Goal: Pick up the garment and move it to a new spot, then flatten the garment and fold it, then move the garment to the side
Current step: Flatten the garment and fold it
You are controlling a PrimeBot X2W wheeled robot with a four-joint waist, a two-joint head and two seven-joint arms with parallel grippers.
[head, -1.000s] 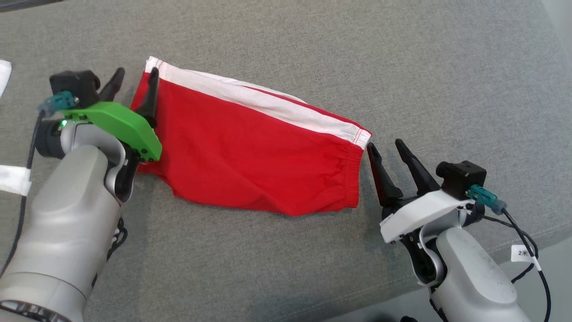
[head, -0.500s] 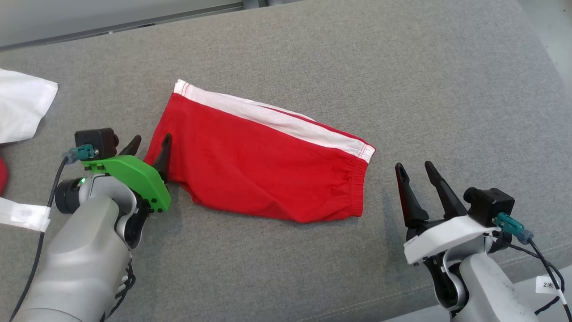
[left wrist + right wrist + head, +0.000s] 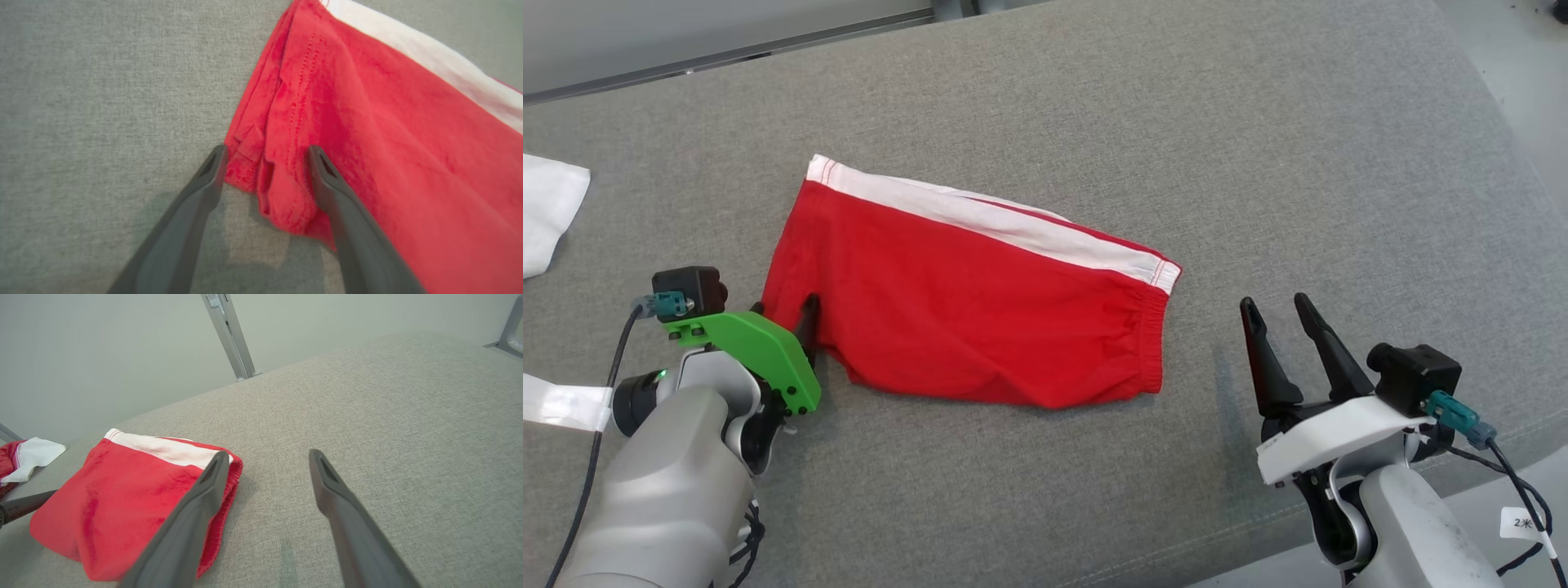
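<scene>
The garment is a pair of red shorts with a white side stripe, lying folded flat on the grey cushioned surface. My left gripper is open at its near left corner. In the left wrist view the garment's bunched hem corner lies between the left gripper's spread fingers, one finger on the cloth, the other on bare cushion. My right gripper is open and holds nothing, a short gap to the right of the elastic waistband. In the right wrist view the garment lies left of the right gripper.
A white cloth lies at the left edge, with red cloth beside it in the right wrist view. A white strip crosses the surface by my left arm. The cushion's front edge runs under my right arm. A metal post stands behind.
The head camera has shifted. My left gripper has drawn back along the garment's left edge from the far corner to the near corner. My right gripper has pulled away from the waistband.
</scene>
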